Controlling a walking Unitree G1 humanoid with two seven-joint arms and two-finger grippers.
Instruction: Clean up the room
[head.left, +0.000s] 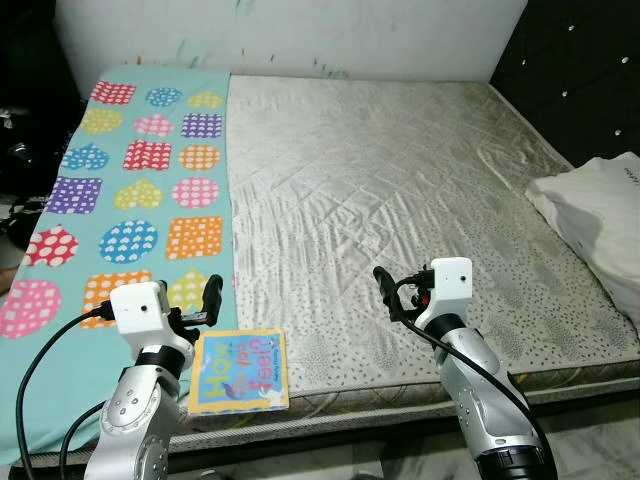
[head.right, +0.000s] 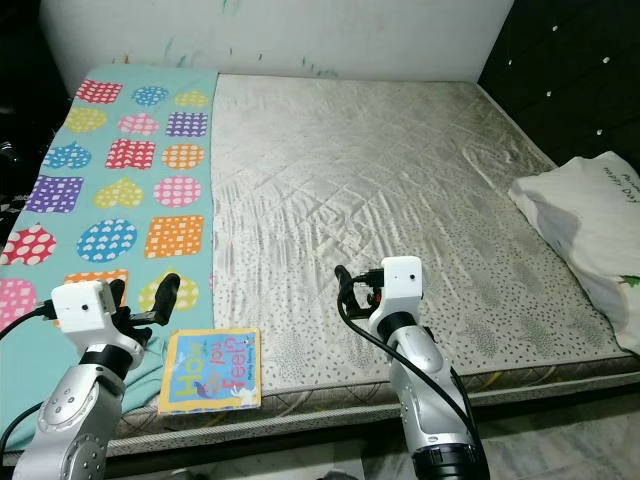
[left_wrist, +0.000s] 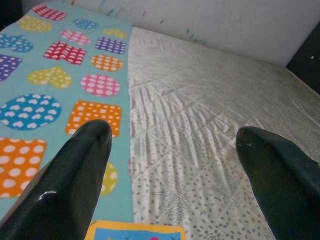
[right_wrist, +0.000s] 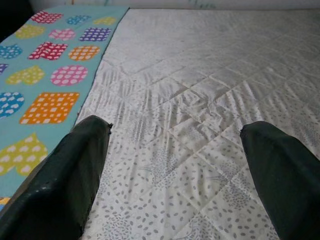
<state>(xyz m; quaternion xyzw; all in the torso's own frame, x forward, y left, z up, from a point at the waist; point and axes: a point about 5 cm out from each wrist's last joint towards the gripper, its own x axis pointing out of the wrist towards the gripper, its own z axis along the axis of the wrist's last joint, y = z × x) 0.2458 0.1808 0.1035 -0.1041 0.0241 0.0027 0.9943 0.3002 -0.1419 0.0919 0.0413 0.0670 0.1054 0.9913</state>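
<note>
Bare quilted mattress (head.left: 400, 190) across most of the frame, white wall above, dark padded headboard (head.left: 580, 70) at upper right. Bright heart-and-circle blanket (head.left: 140, 190) down the left side. White pillow (head.left: 600, 215) at the right edge. Small picture book (head.left: 239, 371) at lower left, flat at the very front edge of the mattress, just beside the left tool (head.left: 205, 303). Both tools spread wide and empty, right tool (head.left: 392, 292) hovering at lower centre. Likely risk: nudging the book off the edge, or snagging blanket along with it.
</note>
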